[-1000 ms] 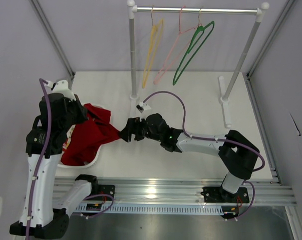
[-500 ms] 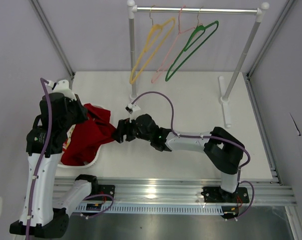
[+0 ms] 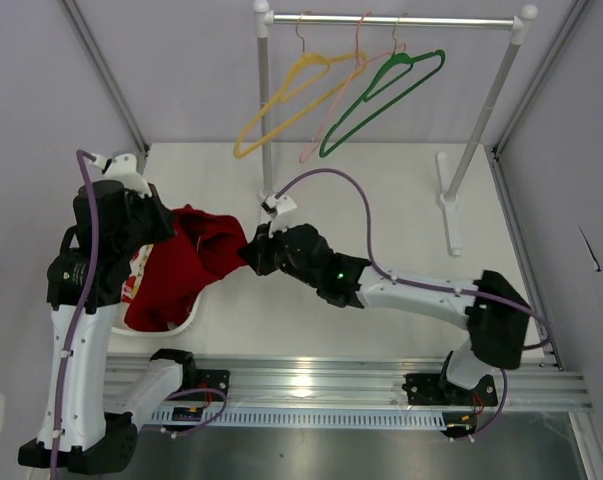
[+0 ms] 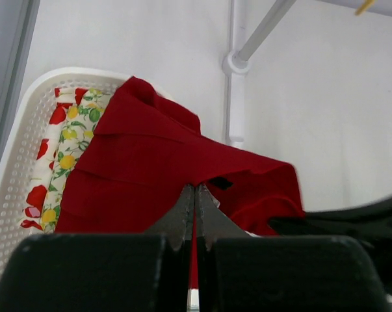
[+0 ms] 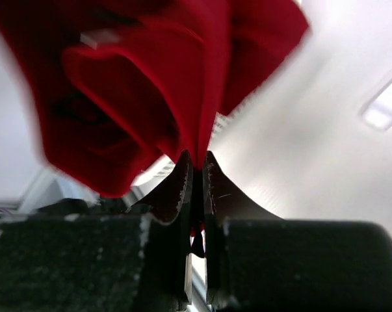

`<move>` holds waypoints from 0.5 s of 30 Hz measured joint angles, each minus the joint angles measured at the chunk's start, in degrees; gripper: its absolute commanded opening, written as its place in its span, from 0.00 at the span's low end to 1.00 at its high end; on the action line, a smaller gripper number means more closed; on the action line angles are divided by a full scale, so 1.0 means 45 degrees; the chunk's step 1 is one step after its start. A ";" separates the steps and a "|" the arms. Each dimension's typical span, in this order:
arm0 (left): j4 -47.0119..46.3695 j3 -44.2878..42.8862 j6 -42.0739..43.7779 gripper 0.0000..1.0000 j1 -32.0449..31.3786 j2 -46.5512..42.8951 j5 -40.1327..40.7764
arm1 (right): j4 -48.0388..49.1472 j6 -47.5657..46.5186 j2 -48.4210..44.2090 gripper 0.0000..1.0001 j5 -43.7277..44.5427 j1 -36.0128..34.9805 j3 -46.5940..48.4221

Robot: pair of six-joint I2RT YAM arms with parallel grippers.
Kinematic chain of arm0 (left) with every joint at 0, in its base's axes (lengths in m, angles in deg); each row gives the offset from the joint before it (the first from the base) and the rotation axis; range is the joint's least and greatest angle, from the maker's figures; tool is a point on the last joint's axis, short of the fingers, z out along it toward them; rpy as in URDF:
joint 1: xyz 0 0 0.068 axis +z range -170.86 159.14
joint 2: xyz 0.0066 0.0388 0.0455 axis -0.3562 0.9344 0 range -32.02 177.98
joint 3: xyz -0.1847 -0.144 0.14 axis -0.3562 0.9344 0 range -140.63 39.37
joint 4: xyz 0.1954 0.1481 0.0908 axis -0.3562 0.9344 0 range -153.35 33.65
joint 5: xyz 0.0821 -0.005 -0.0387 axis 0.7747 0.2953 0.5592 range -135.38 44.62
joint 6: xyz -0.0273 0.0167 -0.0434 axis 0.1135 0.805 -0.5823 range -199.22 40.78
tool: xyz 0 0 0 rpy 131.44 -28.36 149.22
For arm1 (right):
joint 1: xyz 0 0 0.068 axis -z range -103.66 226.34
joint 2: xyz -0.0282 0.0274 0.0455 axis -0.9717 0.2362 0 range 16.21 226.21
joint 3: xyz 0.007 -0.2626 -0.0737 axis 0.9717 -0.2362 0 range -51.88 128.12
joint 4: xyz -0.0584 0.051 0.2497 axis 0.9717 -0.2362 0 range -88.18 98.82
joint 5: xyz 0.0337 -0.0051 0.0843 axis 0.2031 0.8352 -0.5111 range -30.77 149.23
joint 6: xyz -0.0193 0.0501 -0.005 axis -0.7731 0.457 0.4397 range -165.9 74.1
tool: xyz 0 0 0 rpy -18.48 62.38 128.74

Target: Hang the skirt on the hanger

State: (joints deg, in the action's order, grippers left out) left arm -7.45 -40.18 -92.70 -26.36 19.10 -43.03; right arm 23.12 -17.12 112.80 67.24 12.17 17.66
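Shifted since a second ago: skirt (image 3: 196,265) drawn up and back; hanger (image 3: 326,127) swung higher. Left pincer (image 4: 195,195): pressed together, pinching a skirt fold over the white basket (image 4: 13,188). Skirt: spans basket to right pincer (image 5: 197,162), whose fingers clamp its edge. Hanger: pale pink, on rail, well apart.

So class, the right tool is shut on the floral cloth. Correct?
No: the right tool is shut on the red skirt, as the right wrist view shows. The floral cloth lies in the basket.
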 measured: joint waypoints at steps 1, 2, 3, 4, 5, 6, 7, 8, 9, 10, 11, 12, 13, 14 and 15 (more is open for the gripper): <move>0.0005 -0.0214 0.0000 0.00 0.0000 0.0073 -0.0121 | -0.0262 -0.0165 -0.0588 0.00 0.0301 -0.0092 0.0005; -0.0010 -0.0481 -0.0005 0.00 0.0000 0.0165 -0.0296 | -0.0578 -0.0408 -0.1224 0.00 0.0602 -0.0209 0.0058; -0.0029 -0.0709 -0.0005 0.00 -0.0005 0.0238 -0.0461 | -0.0850 -0.0641 -0.1802 0.00 0.0850 -0.0311 0.0165; -0.0097 -0.0991 -0.0019 0.00 0.0000 0.0325 -0.0695 | -0.1107 -0.0855 -0.2331 0.00 0.1093 -0.0374 0.0345; -0.0141 -0.1292 -0.0034 0.00 -0.0005 0.0442 -0.0962 | -0.1467 -0.1093 -0.2778 0.00 0.1311 -0.0398 0.0578; -0.0223 -0.1579 -0.0058 0.00 -0.0005 0.0597 -0.1277 | -0.1744 -0.1316 -0.3147 0.00 0.1525 -0.0398 0.0831; -0.0335 -0.1817 -0.0117 0.00 -0.0015 0.0729 -0.1603 | -0.1957 -0.1501 -0.3429 0.00 0.1705 -0.0393 0.1049; -0.0510 -0.2025 -0.0185 0.00 -0.0034 0.0879 -0.1972 | -0.2259 -0.1724 -0.3725 0.00 0.1928 -0.0393 0.1287; -0.0738 -0.2152 -0.0287 0.00 -0.0073 0.1035 -0.2395 | -0.2550 -0.1943 -0.3997 0.00 0.2137 -0.0393 0.1515; -0.0976 -0.2215 -0.0413 0.00 -0.0121 0.1151 -0.2803 | -0.2953 -0.2195 -0.4206 0.00 0.2365 -0.0393 0.1783; -0.1166 -0.2229 -0.0549 0.00 -0.0214 0.1268 -0.3152 | -0.3288 -0.2448 -0.4405 0.00 0.2555 -0.0393 0.2006; -0.1360 -0.2229 -0.0714 0.00 -0.0384 0.1409 -0.3487 | -0.3662 -0.2720 -0.4600 0.00 0.2769 -0.0393 0.2205; -0.1549 -0.2229 -0.0845 0.00 -0.0583 0.1515 -0.3725 | -0.4007 -0.2987 -0.4775 0.00 0.2939 -0.0398 0.2385; -0.1749 -0.2220 -0.1005 0.00 -0.0850 0.1681 -0.3915 | -0.4352 -0.3240 -0.4915 0.00 0.3118 -0.0398 0.2550; -0.1943 -0.2191 -0.1098 0.00 -0.1044 0.1831 -0.4022 | -0.4697 -0.3526 -0.5042 0.00 0.3337 -0.0398 0.2710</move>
State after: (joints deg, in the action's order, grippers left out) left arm -16.19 -50.04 -97.64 -31.06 27.34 -61.13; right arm 1.99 -32.99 90.12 82.26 10.38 29.86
